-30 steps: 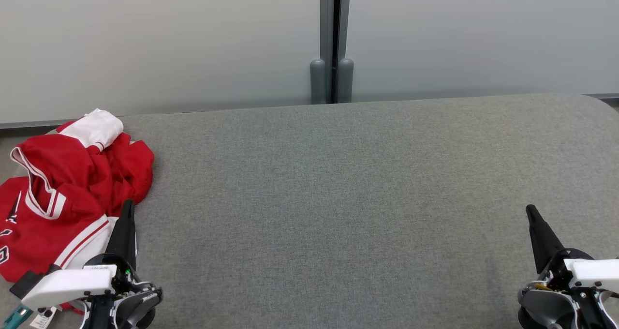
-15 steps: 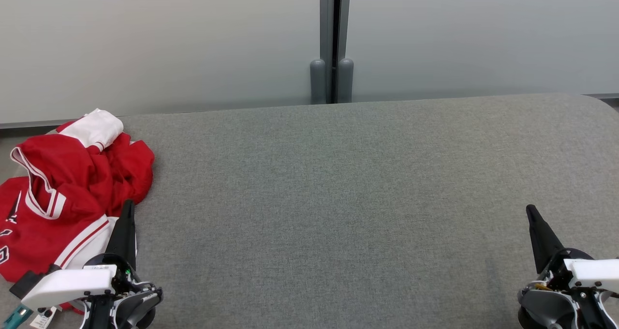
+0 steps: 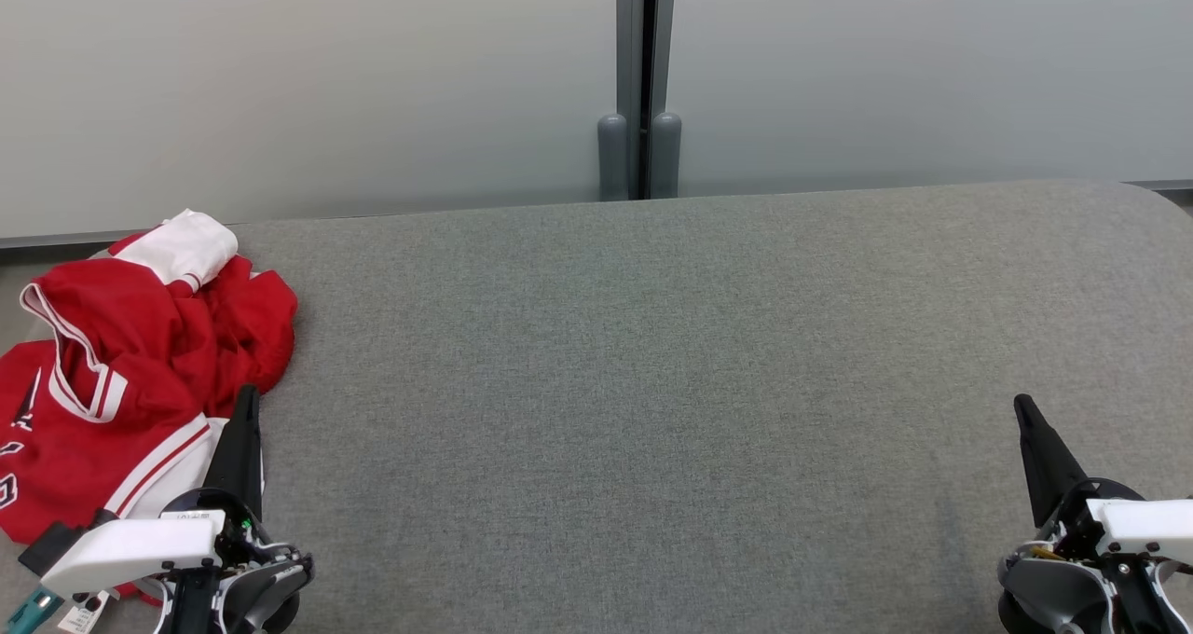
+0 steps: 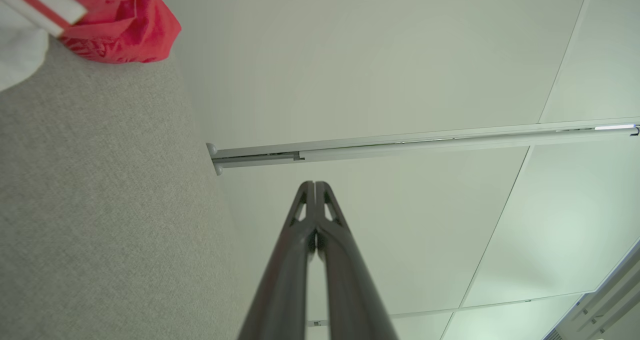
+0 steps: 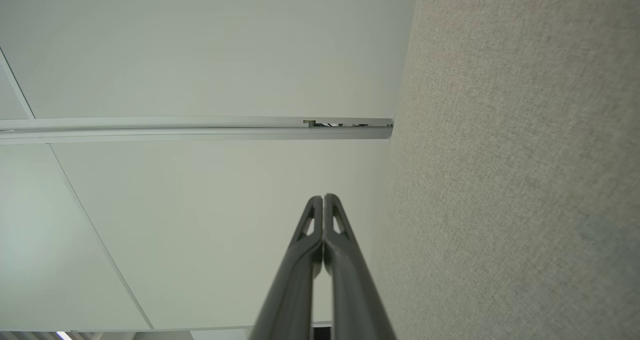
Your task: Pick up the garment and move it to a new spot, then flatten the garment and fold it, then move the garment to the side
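Observation:
The garment (image 3: 121,373) is a red jersey with white trim, lying crumpled at the far left of the grey fabric surface (image 3: 652,382). A red and white part of the garment (image 4: 115,25) shows at the top left of the left wrist view. My left gripper (image 3: 247,394) is shut and empty at the lower left, its tip just beside the garment's right edge. In the left wrist view my left gripper (image 4: 314,184) has its tips pressed together. My right gripper (image 3: 1022,403) is shut and empty at the lower right, far from the garment. The right wrist view shows my right gripper (image 5: 323,197) with fingers closed.
A pale frosted wall (image 3: 326,84) with a dark vertical post (image 3: 639,75) runs behind the surface's far edge. A small tag and a teal object (image 3: 33,608) lie at the bottom left corner by the left arm.

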Available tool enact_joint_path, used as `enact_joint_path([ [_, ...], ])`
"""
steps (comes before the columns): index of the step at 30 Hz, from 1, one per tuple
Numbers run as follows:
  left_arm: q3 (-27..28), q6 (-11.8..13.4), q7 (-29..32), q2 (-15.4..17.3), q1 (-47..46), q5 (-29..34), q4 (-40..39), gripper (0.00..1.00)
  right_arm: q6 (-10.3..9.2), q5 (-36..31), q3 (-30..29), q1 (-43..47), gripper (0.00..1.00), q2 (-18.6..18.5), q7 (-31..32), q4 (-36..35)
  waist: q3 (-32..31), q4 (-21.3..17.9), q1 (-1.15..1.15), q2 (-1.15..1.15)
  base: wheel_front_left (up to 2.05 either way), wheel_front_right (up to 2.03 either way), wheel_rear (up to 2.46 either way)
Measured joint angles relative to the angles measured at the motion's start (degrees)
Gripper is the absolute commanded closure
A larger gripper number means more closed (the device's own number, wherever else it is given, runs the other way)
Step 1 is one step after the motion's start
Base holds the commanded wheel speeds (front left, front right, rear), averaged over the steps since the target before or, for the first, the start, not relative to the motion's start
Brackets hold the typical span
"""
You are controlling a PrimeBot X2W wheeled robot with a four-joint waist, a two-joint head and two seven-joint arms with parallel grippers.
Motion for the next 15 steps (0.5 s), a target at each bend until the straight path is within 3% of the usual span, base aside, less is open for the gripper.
enact_joint_path([
  [15, 0.0, 0.0, 0.0, 0.0, 0.0, 0.0, 0.0, 1.00, 0.00, 0.0, 0.0, 0.0, 1.00, 0.0, 0.0, 0.0, 0.0, 0.0, 0.00, 0.00, 0.00, 0.00, 0.00],
])
